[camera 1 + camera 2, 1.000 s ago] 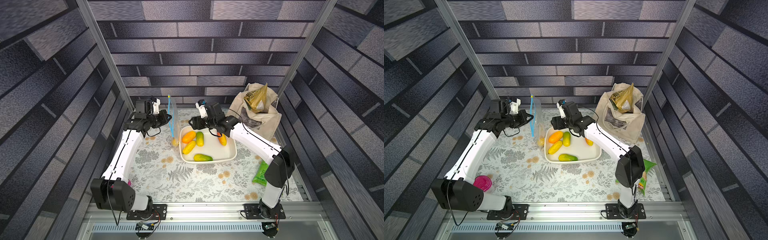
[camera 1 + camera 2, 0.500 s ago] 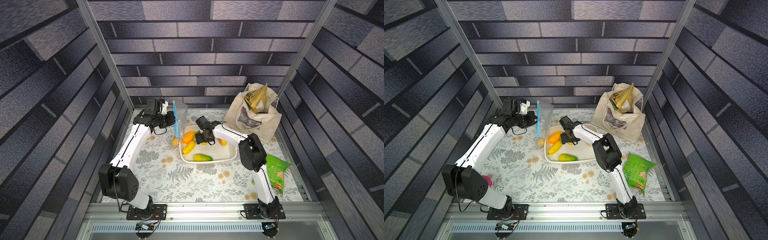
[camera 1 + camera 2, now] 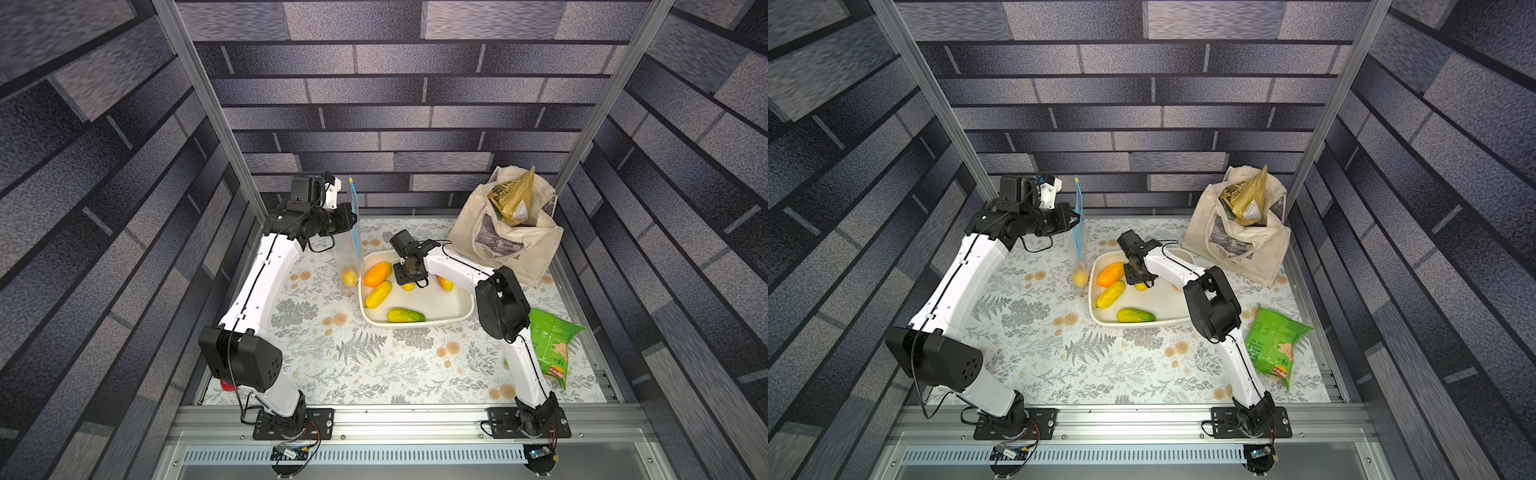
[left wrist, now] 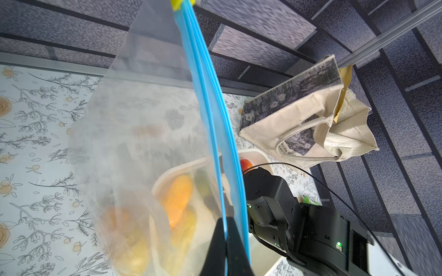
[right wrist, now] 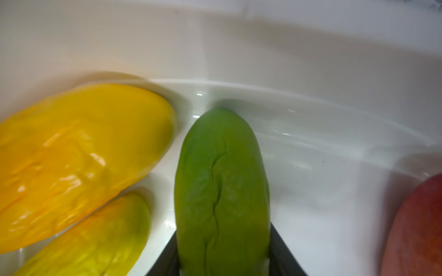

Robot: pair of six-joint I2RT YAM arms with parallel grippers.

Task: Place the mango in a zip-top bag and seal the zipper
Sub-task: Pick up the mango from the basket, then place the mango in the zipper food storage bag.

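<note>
Only the right wrist view clearly shows the green mango [image 5: 221,176], matt and creased lengthwise. It sits at lower centre of the frame, pinched between the part-closed dark jaws of the right gripper [image 5: 223,253] inside the glossy white tray [image 5: 311,114]. In both top views the arm hides most of it. The left gripper [image 4: 226,241], fully closed, nips the blue zipper [image 4: 208,107] of the clear, filmy zip-top bag [image 4: 143,114], which hangs left of the tray. A yellow fruit [image 3: 349,277] seems to lie in its bottom.

Bag [image 3: 348,253] left of tray [image 3: 417,326], tote [image 3: 509,243] behind
</note>
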